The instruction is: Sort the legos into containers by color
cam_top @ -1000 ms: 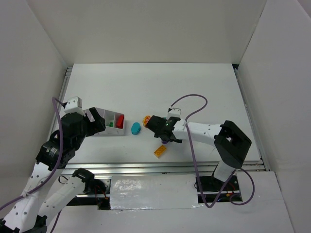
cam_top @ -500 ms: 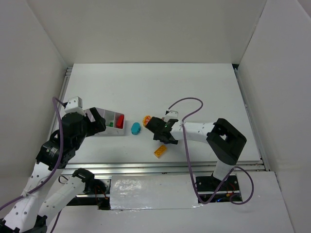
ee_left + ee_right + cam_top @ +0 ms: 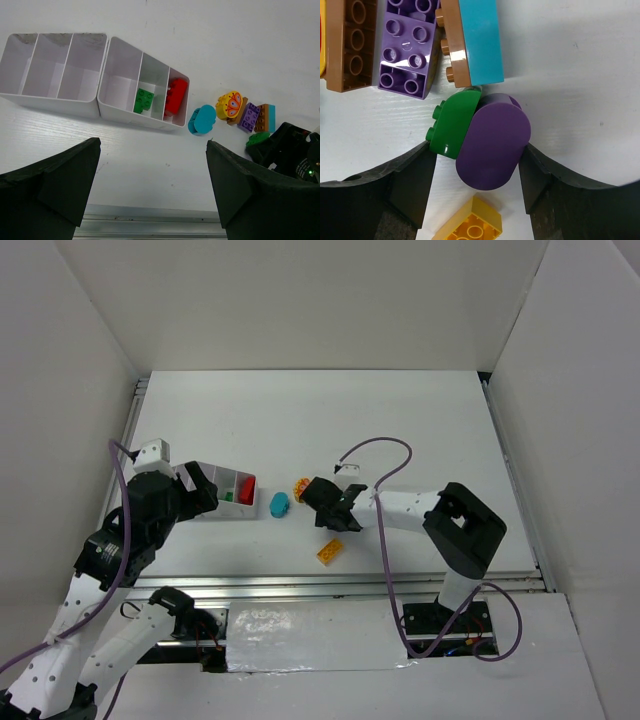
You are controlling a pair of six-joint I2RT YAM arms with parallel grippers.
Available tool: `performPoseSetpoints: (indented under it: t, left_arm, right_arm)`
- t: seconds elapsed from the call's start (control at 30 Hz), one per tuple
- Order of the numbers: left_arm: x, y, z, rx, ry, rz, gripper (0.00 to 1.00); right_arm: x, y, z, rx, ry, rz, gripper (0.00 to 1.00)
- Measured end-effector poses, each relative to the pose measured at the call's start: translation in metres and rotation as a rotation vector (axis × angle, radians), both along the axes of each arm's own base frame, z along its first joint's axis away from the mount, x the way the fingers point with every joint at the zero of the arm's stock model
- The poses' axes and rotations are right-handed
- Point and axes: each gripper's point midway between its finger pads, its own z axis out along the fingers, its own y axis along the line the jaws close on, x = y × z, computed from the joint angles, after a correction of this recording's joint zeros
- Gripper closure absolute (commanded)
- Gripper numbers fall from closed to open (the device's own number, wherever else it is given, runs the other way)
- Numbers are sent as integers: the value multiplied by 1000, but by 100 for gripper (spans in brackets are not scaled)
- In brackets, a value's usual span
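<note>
My right gripper is shut on a purple oval lego and a green lego pressed side by side, one finger touching each. Just beyond them lie a purple studded brick and a teal-and-brown brick. A yellow brick lies nearer the wrist. In the left wrist view the white containers hold a green brick and a red brick in neighbouring compartments. A teal oval rests beside them. My left gripper hangs open above bare table.
A second white divided tray stands left of the first, its compartments bare. A yellow oval piece with a butterfly print lies by the purple brick. The table's metal front rail runs close below the yellow brick.
The right gripper's jaws have closed in from wide open onto the green and purple legos, and the arm has shifted slightly left. The left arm has not moved.
</note>
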Motion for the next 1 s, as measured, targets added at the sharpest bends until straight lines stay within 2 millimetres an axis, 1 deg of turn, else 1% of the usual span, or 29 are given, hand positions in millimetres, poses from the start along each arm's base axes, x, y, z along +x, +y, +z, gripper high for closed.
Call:
performPoseSetpoints:
  t: [0.03,0.13,0.43,0.57,0.67,0.77,0.87,1.0]
  left_arm:
    - [0,0,0,0,0,0,1]
    - [0,0,0,0,0,1,1]
    - [0,0,0,0,0,-1,1]
    - [0,-1,0,-1,1,-5,1]
    - [0,-3,-1,-1,6,-11,0]
    - [2,-5,-4,-2,19,-21,0]
    - [3,-10,-7,-7,33,-38,0]
    - [6,-20,-11,-28,56,-75,0]
  right_arm:
    - [1,0,0,-1,-2,8,77]
    - [2,3,-1,2,-10,29,77]
    - [2,9,0,-7,-23,129,84]
    - [-4,12,1,-12,-33,185,85]
    - [-11,10,4,-14,-39,218,85]
    - [-13,10,14,-1,-60,238,85]
    - [-12,15,31,25,-98,256,86]
    - [-15,22,49,39,-151,289,86]
